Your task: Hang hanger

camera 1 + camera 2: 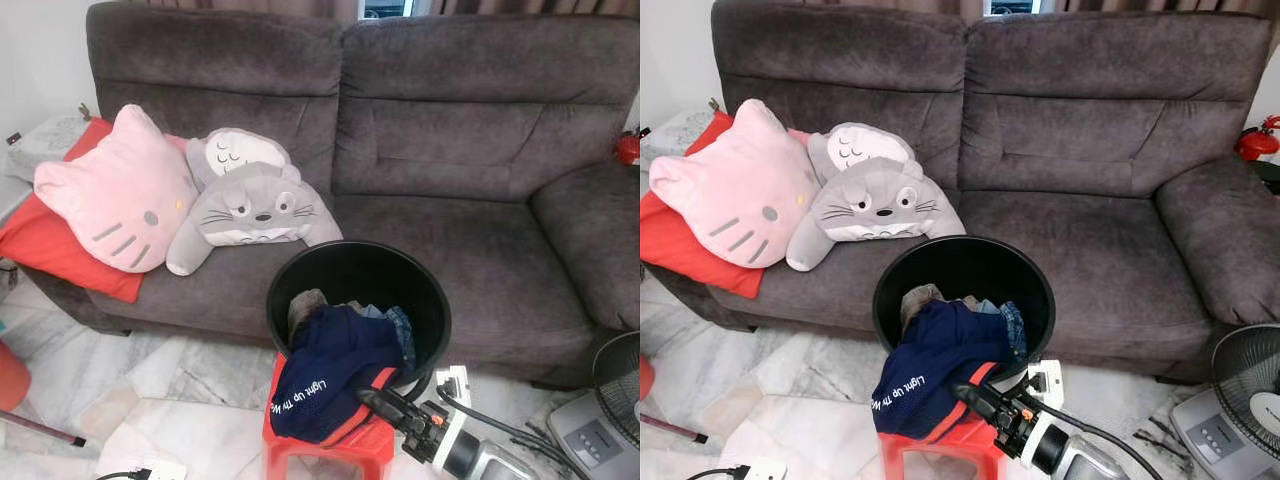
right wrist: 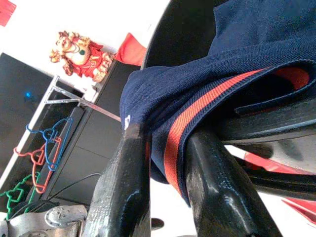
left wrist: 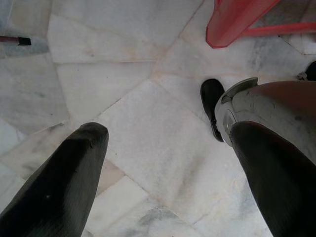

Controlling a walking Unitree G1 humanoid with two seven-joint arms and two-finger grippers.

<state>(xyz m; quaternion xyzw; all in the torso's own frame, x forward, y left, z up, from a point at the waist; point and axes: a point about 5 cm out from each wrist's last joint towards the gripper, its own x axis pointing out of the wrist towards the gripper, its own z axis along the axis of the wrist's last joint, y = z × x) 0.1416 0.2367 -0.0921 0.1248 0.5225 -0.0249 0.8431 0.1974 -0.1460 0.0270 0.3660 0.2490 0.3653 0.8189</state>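
Note:
A navy shirt [image 1: 330,370] with a red stripe and white lettering hangs over the front rim of a black bucket [image 1: 425,290], which stands on a red stool [image 1: 352,447]. My right gripper [image 1: 375,400] reaches in from the lower right to the shirt's bottom edge. In the right wrist view its fingers [image 2: 126,163] are apart around the striped hem [image 2: 180,133]. Blue, red and green wire hangers [image 2: 43,150] hang on a metal rail in that view. My left gripper [image 3: 165,133] hangs open over the marble floor.
A dark grey sofa [image 1: 470,150] stands behind the bucket, with a pink cat cushion [image 1: 115,190] and a grey plush [image 1: 250,205] on its left seat. A floor fan [image 1: 618,385] stands at the right. More clothes lie inside the bucket. A power strip [image 1: 160,470] lies on the floor.

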